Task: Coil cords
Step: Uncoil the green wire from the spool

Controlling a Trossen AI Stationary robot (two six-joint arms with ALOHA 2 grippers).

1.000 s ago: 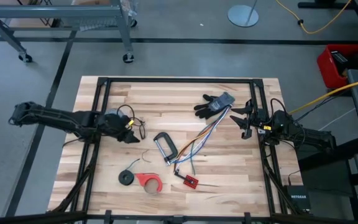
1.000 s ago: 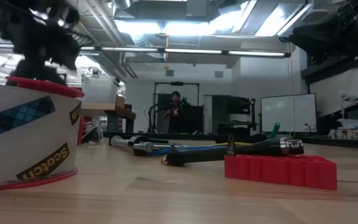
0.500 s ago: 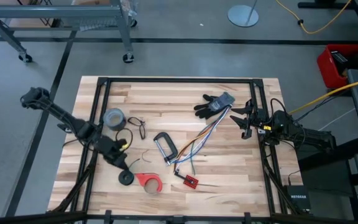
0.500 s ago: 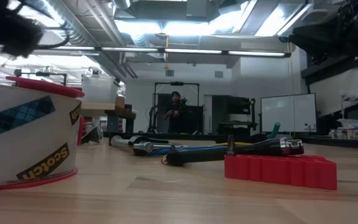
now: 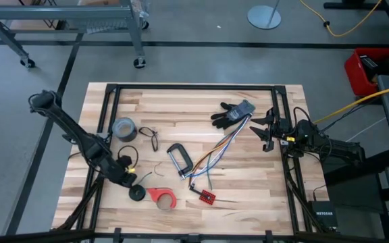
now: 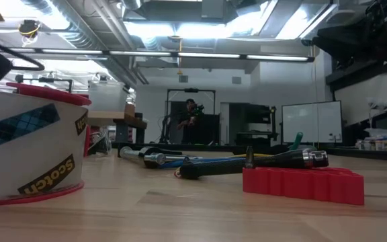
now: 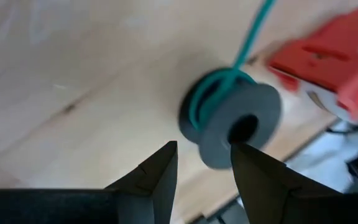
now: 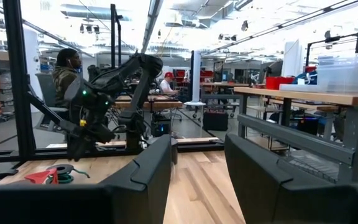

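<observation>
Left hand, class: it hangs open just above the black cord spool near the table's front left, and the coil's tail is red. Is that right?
Not quite. The left hand does hang open by the coil near the table's front left, but the tail is green, not red. The left wrist view shows it; the red thing beside it is a tape dispenser.

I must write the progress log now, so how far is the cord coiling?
Mostly wound: the thin dark green cord sits on a small black round spool on the wooden table, with a loose green tail left to wind. Nothing is gripped: the left pincer is open just above the coil. The right pincer waits open at the right edge.
</observation>
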